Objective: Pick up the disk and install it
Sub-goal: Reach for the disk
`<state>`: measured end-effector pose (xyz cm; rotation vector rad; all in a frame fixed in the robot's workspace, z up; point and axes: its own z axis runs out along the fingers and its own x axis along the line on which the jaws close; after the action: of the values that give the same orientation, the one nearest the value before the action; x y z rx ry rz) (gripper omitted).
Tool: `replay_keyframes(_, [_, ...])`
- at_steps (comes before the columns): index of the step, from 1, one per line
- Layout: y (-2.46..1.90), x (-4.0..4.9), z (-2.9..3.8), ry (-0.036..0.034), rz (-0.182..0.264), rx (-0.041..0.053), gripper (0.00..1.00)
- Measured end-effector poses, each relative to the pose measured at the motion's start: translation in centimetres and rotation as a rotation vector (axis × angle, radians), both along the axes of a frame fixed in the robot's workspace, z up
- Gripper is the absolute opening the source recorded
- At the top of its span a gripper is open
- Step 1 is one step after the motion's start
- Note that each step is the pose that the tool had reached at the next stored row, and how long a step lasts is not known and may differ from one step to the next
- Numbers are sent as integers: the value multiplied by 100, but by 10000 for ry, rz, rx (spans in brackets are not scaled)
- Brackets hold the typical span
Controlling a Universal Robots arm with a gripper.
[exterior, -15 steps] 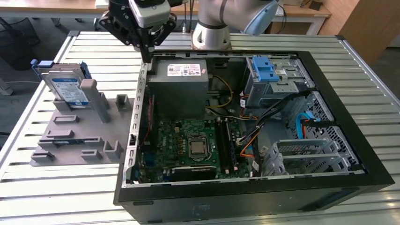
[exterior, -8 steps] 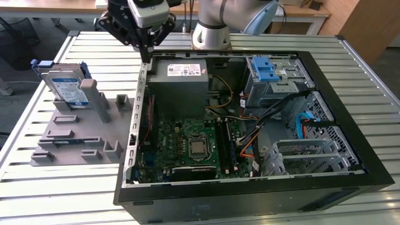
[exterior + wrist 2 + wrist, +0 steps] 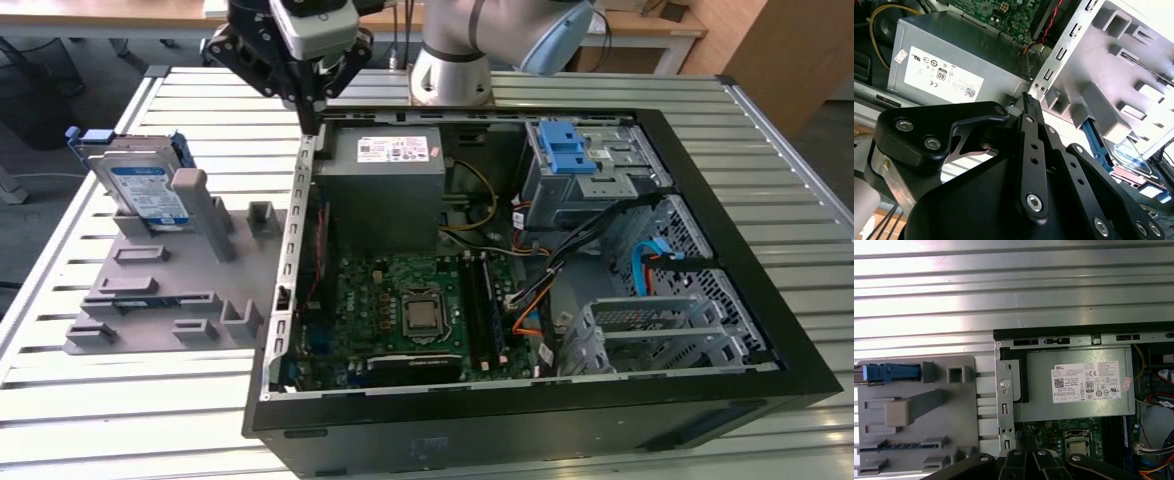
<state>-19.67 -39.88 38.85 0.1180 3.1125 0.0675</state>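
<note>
one gripper (image 3: 311, 112) is hanging at the exterior view's upper centre-left, its fingers pressed together and gripping nothing, over the computer case (image 3: 534, 430) rim. the disk (image 3: 144, 185) is leaning on edge in the grey fixture (image 3: 160, 300), lower-left of it.

An open black case (image 3: 534, 425) lies on a slatted metal table (image 3: 120, 420). Inside it, a grey power supply (image 3: 387, 195) with a white sticker sits next to a green motherboard (image 3: 394, 300). Toward the exterior view's right stands a metal cage (image 3: 601, 175) with a blue latch (image 3: 566, 148). A grey holder (image 3: 187, 275) rests on the table just beside the case, on the exterior view's left.
</note>
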Motion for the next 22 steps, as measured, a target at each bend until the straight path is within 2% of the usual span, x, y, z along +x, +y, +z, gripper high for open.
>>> replay_keyframes(22, [0,-48,-8,0,0,1,11])
